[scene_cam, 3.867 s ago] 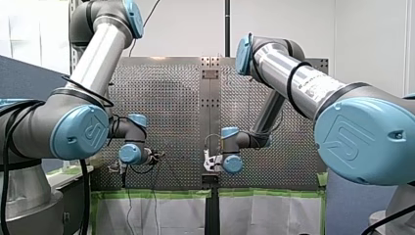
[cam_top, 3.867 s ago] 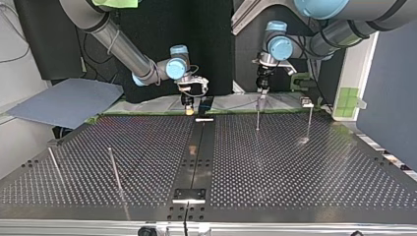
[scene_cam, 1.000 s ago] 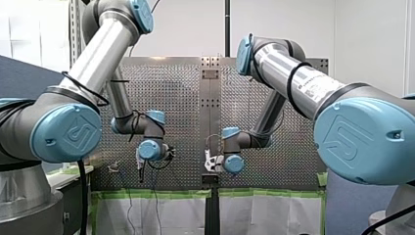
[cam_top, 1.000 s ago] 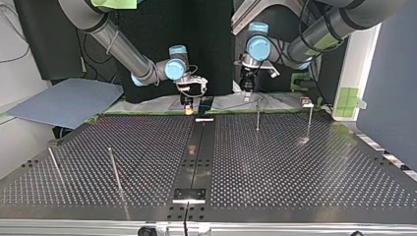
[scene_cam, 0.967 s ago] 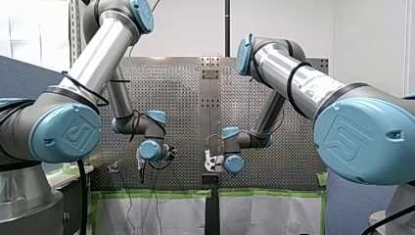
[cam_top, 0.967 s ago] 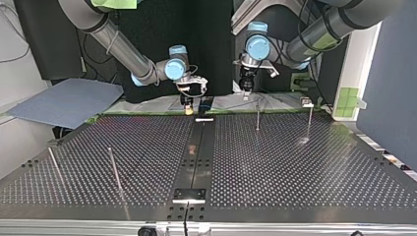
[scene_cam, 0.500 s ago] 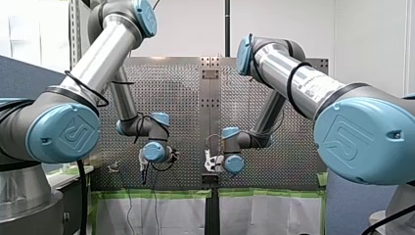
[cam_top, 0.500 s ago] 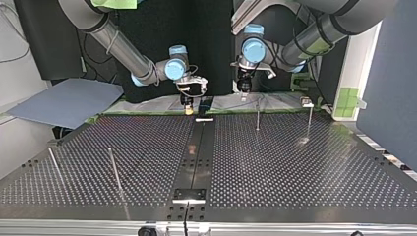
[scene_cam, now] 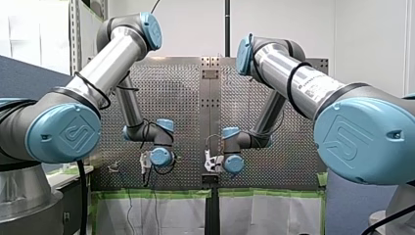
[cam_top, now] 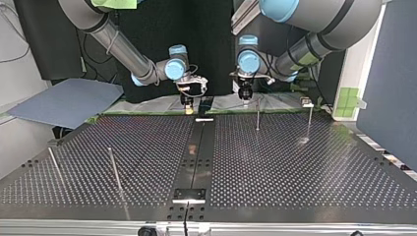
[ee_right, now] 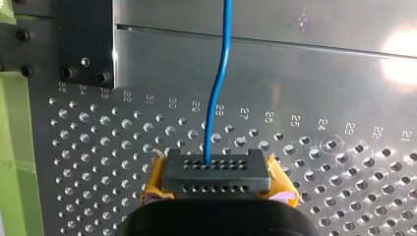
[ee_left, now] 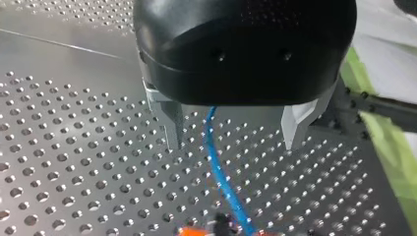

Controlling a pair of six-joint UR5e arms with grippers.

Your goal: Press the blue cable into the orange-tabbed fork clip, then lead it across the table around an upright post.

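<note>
The blue cable (ee_left: 222, 177) is running out from under my left gripper (ee_left: 233, 145). It is passing between the two metal fingers (ee_left: 173, 123) without touching either and reaching the orange-tabbed fork clip (ee_left: 216, 230) just ahead of them. The clip is sitting right at the limit of what that camera is giving me, so I am not able to tell whether the cable is seated in it. Those fingers are standing spread wide, gripping nothing.

In the right wrist view, the same cable is coming out of a hole in a black block (ee_right: 216, 189) and lying ahead across the perforated table (ee_right: 319, 73). My right gripper (ee_right: 216, 172) is pinching that block between its yellow pads (ee_right: 156, 183), one pressing on each end. A strip of green tape (ee_right: 10, 147) is lining the table edge beside it.

In the top view, I am seeing both grippers hanging low over the table's far edge, one on each side of the middle seam and apart from each other. An upright post (cam_top: 257, 119) is standing near the left gripper, and a second post (cam_top: 309, 123) is standing further toward that view's right. A third post (cam_top: 114, 169) and a fourth post (cam_top: 55, 166) are standing well apart from these, at the view's lower left.
</note>
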